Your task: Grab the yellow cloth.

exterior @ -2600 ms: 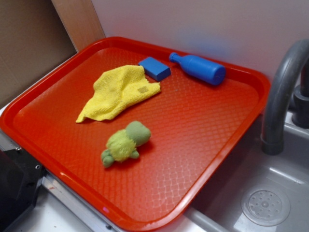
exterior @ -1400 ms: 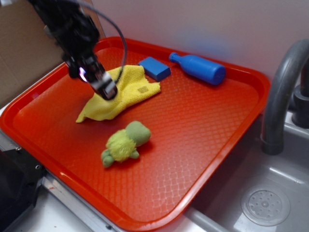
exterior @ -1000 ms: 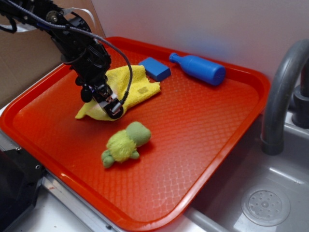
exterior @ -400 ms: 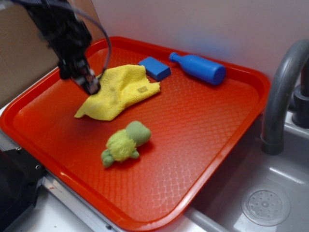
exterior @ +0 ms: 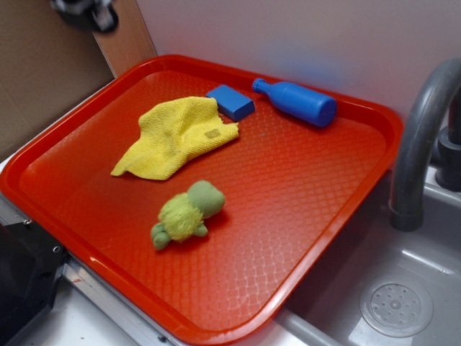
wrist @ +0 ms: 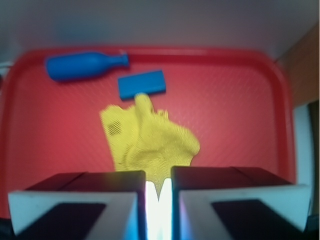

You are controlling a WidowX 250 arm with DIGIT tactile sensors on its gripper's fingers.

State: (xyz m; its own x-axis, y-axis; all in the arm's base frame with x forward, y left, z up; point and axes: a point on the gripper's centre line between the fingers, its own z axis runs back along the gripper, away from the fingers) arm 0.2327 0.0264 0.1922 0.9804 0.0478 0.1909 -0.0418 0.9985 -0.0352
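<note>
- bright yellow waffle-textured cloth [exterior: 176, 135]: lies crumpled and flat on the red plastic tray [exterior: 302, 187], in its far-left part, with one corner just beside the blue rectangular block [exterior: 230, 101]; nothing grips it.
- gripper [wrist: 158, 200]: in the exterior view only a blurred dark part shows at the top left edge, high above and well apart from the cloth; in the wrist view the two pale-edged fingers [wrist: 75, 205] stand close, a narrow bright slit between them, and nothing is held there.
- other items: a blue plastic bottle [exterior: 295, 101] lies on its side at the far edge of the tray; a fuzzy yellow-green plush toy [exterior: 186, 215] sits nearer, apart from the cloth; a grey tap [exterior: 421, 137] and sink stand at the right.
- progress, as judged: the grasp is not yet done; descent onto the cloth, closure on a fold and lift all remain.
</note>
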